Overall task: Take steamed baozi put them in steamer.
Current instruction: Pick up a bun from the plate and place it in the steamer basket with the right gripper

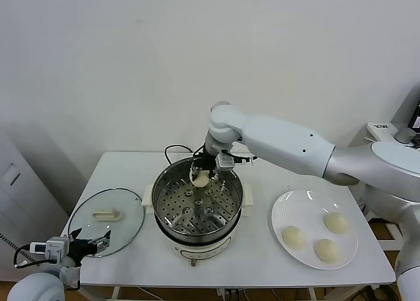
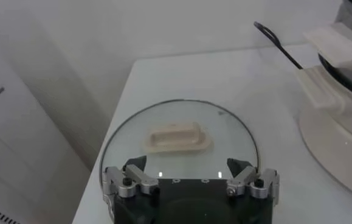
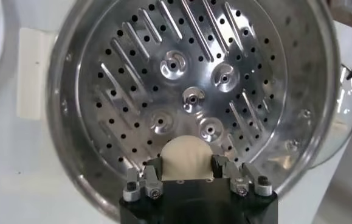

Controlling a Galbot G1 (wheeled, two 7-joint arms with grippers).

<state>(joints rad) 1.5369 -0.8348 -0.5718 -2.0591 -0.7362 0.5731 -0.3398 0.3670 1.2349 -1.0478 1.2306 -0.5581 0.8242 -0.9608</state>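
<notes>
My right gripper [image 1: 202, 174] is shut on a cream-white baozi [image 1: 201, 178] and holds it over the far part of the steel steamer [image 1: 197, 230], above the perforated tray [image 3: 188, 79]. In the right wrist view the baozi [image 3: 188, 157] sits between my fingers [image 3: 152, 170]. Three more baozi lie on the white plate [image 1: 287, 209] at the right: one [image 1: 336, 222], one [image 1: 293, 236] and one [image 1: 327, 250]. My left gripper [image 1: 92, 240] is open and empty, low at the front left by the glass lid [image 1: 128, 212].
The glass lid with its white handle [image 2: 177, 137] lies flat on the table left of the steamer. The steamer's black cord [image 1: 176, 150] runs behind it. The white table's [image 1: 262, 261] front edge is close to the plate and lid.
</notes>
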